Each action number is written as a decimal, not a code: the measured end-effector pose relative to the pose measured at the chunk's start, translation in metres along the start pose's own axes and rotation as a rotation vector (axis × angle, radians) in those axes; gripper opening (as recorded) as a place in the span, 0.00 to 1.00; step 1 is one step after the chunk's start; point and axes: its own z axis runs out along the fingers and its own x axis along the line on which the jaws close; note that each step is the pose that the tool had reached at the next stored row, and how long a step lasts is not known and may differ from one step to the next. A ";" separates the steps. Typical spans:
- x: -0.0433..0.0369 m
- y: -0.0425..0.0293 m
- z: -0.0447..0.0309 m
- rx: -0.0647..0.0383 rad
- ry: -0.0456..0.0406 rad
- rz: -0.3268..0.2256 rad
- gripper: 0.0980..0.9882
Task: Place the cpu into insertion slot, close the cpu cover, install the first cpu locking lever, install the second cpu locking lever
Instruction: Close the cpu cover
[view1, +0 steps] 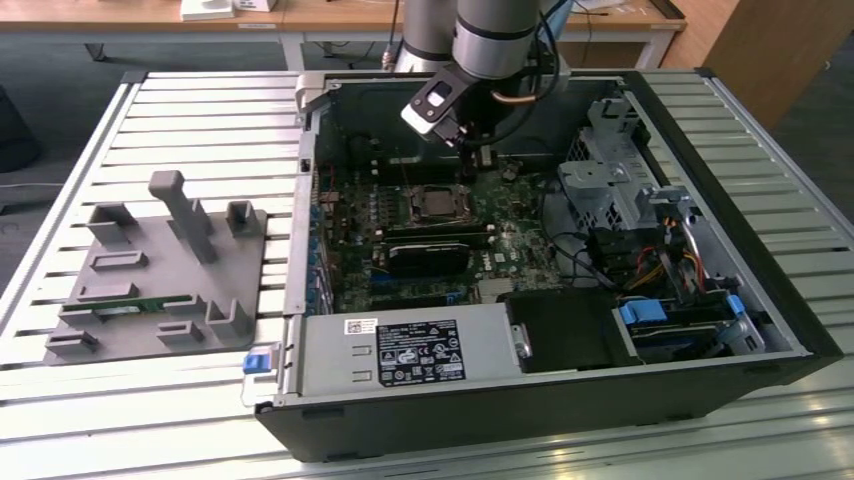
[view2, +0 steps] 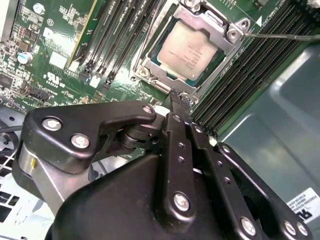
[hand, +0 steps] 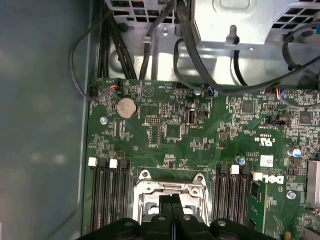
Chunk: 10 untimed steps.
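Note:
The cpu (view2: 187, 50), a dull silvery square chip, lies in the insertion slot (view1: 434, 203) on the green motherboard. The cpu cover (view2: 223, 31), a silvery metal frame, lies down around the chip, which shows through its window. From one corner of the frame a thin metal lever (view2: 280, 36) runs out over the memory slots. My gripper (view2: 179, 96) hangs just above the socket's edge, its two black fingers pressed together and shut on nothing. In the first wrist view the gripper (hand: 172, 201) is over the cover (hand: 172, 186). In the exterior view the gripper (view1: 470, 160) reaches down into the case behind the socket.
The open computer case (view1: 747, 330) lies on a slatted table. Black memory slots (view2: 125, 35) flank the socket. A black card (view1: 427, 250), a power supply (view1: 400, 355), a drive cage (view1: 607, 185) and cables (hand: 150, 40) crowd the case. A grey fixture (view1: 160, 270) sits at the exterior view's left.

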 end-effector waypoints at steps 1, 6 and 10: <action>-0.0004 -0.0001 0.0009 0.000 0.0000 0.000 0.01; -0.0012 -0.0065 0.0055 0.001 0.0001 0.000 0.01; -0.0009 -0.0156 0.0080 0.001 0.0001 0.000 0.01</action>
